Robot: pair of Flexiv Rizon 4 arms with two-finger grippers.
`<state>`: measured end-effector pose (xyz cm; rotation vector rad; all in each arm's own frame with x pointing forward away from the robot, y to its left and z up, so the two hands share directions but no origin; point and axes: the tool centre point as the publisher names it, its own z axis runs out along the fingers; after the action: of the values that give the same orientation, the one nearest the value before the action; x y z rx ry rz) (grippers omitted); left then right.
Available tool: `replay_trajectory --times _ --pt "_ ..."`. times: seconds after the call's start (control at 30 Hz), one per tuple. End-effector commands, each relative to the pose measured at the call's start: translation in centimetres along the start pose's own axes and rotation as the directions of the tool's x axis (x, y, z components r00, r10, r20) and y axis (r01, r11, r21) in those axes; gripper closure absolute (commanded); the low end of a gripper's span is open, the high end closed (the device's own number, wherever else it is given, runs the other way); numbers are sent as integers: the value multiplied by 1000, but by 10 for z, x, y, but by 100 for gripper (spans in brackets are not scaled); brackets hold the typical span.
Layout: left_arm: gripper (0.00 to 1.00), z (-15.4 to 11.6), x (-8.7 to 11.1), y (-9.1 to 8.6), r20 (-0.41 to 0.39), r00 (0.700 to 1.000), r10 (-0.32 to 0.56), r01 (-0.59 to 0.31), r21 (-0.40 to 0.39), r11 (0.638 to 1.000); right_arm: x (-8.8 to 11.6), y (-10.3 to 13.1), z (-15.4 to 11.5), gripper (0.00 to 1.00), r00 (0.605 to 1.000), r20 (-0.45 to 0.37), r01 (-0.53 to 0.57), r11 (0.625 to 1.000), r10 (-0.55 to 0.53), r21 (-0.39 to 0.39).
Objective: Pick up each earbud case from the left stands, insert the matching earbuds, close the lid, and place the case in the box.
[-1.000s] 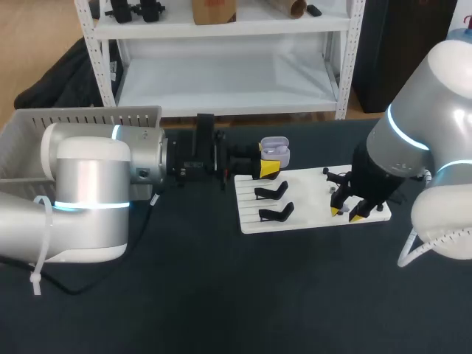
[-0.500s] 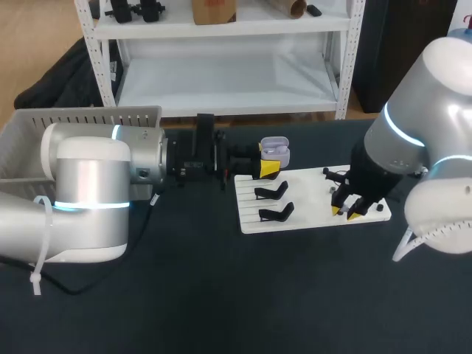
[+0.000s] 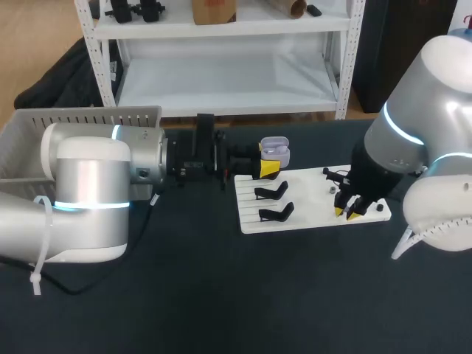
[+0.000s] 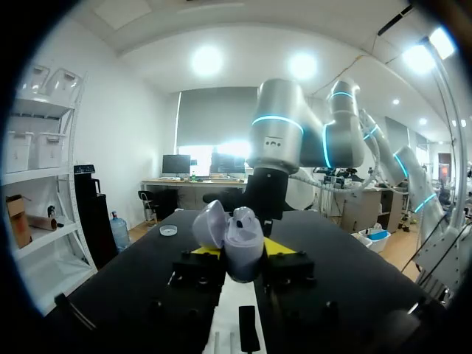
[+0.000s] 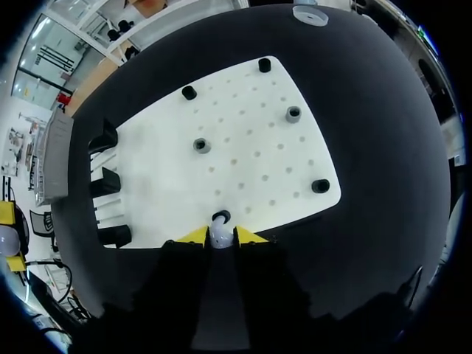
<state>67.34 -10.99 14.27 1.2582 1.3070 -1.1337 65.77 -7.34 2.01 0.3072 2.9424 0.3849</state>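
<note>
While left end effector [image 4: 243, 252] clamps the open case [image 4: 230, 230], right end effector [image 5: 220, 237] pinches a half-hidden earbud [image 5: 219, 233]

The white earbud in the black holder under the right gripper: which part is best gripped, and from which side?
Probably the earbud's rounded white top, from straight above, as the right gripper is lined up. It stands upright in its black holder on the white board, so only the top is free.
</note>
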Motion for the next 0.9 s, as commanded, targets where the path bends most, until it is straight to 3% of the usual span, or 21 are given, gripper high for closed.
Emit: replay_trajectory --times 0.03,0.27,0.57,0.73,0.9 --pt "100 1 0 -1 2 1000 1 -1 -4 1000 -1 1 2 100 1000 -3 -1 1000 1 2" --pt "100 1 0 -1 2 1000 1 -1 -4 1000 -1 2 -12 100 999 -20 -42 998 43 46" --pt "100 1 0 -1 2 1000 1 -1 -4 1000 3 13 -66 100 995 -66 -67 995 72 74" --pt "100 1 0 -1 2 1000 1 -1 -4 1000 6 36 -106 100 995 -98 -16 992 28 124" --pt "100 1 0 -1 2 1000 1 -1 -4 1000 9 68 -145 100 993 -105 62 990 -49 126"
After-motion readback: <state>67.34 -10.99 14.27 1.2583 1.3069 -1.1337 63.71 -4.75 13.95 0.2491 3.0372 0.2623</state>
